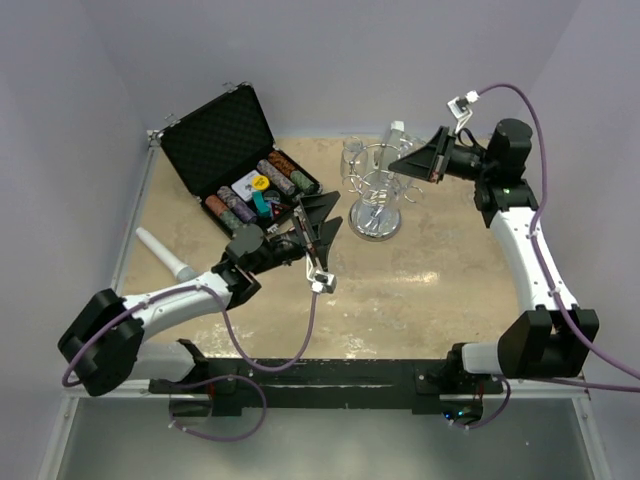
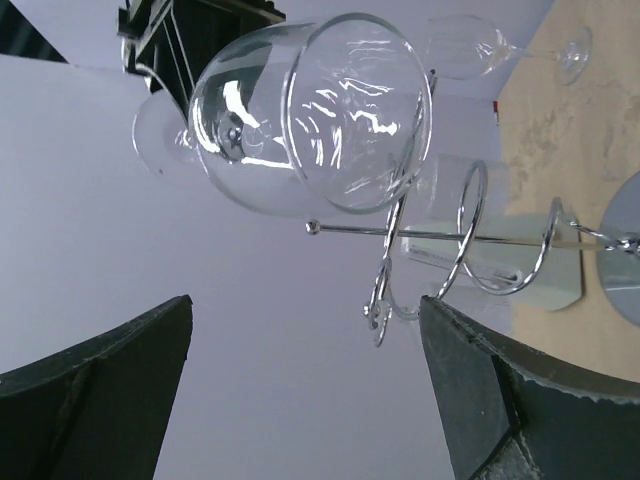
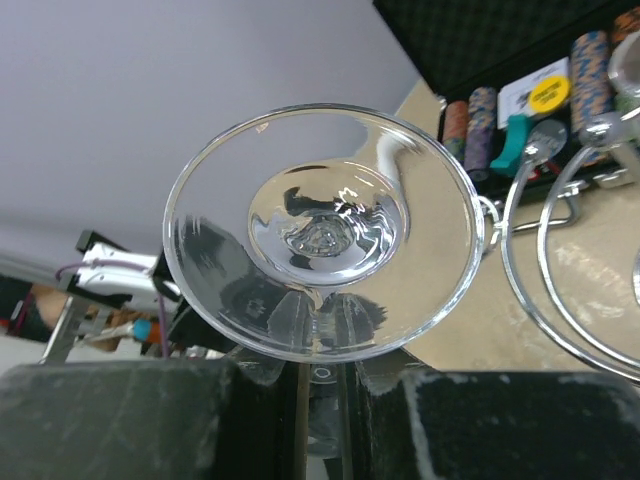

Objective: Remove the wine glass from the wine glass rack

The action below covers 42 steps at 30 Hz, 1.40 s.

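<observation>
The wine glass is gripped by its stem in my right gripper, which is shut on it just under the round foot. Its big clear bowl fills the upper part of the left wrist view, overlapping a wire arm of the wine glass rack. From above, the glass hangs by the chrome rack with my right gripper at the loops. The rack's loops lie just right of the foot. My left gripper is open left of the rack, with nothing between its fingers.
A second glass hangs on the rack's left side. An open black case of poker chips sits at the back left. A white cylinder lies at the left, and a white box stands behind the rack.
</observation>
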Each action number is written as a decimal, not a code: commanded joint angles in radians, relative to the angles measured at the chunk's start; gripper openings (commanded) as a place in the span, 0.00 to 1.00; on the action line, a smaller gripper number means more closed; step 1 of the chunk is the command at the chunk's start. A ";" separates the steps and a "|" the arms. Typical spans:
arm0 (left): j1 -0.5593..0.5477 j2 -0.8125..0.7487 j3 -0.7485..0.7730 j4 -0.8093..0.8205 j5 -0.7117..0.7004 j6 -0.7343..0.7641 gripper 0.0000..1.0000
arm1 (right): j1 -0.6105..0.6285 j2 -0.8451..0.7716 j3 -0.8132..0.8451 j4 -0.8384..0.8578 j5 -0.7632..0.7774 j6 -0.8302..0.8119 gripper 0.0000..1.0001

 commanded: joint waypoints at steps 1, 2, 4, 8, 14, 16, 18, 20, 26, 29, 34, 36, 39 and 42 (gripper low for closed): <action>-0.001 0.075 -0.017 0.326 0.112 0.166 1.00 | 0.041 0.007 0.067 -0.057 -0.080 -0.027 0.00; -0.001 0.092 -0.018 0.368 0.126 0.171 1.00 | 0.043 0.010 0.067 -0.074 -0.086 -0.040 0.00; 0.001 0.121 -0.018 0.426 0.150 0.188 1.00 | 0.050 0.015 0.065 -0.109 -0.097 -0.062 0.00; -0.001 0.145 -0.015 0.462 0.219 0.214 1.00 | 0.069 0.023 0.067 -0.145 -0.084 -0.082 0.00; -0.001 0.092 -0.012 0.286 0.342 0.243 1.00 | 0.099 0.032 0.085 -0.148 -0.078 -0.089 0.00; -0.001 0.077 -0.012 0.215 0.357 0.264 1.00 | 0.118 0.032 0.094 -0.149 -0.084 -0.105 0.00; -0.001 0.079 -0.011 0.207 0.362 0.266 1.00 | 0.133 0.030 0.094 -0.152 -0.078 -0.109 0.00; -0.001 0.085 -0.004 0.200 0.371 0.274 1.00 | 0.142 0.032 0.088 -0.149 -0.080 -0.109 0.00; -0.002 0.117 0.029 0.132 0.426 0.343 1.00 | 0.175 0.043 0.081 -0.149 -0.084 -0.111 0.00; -0.002 0.129 0.057 0.086 0.465 0.376 1.00 | 0.198 0.050 0.081 -0.145 -0.091 -0.111 0.00; -0.005 0.157 0.100 0.040 0.511 0.426 1.00 | 0.233 0.061 0.073 -0.149 -0.089 -0.117 0.00; -0.005 0.171 0.120 0.014 0.520 0.445 1.00 | 0.239 0.061 0.070 -0.151 -0.091 -0.120 0.00; -0.007 0.180 0.141 -0.026 0.529 0.470 1.00 | 0.242 0.061 0.068 -0.146 -0.092 -0.117 0.00; -0.005 0.177 0.147 -0.040 0.540 0.475 1.00 | 0.242 0.058 0.064 -0.131 -0.097 -0.106 0.00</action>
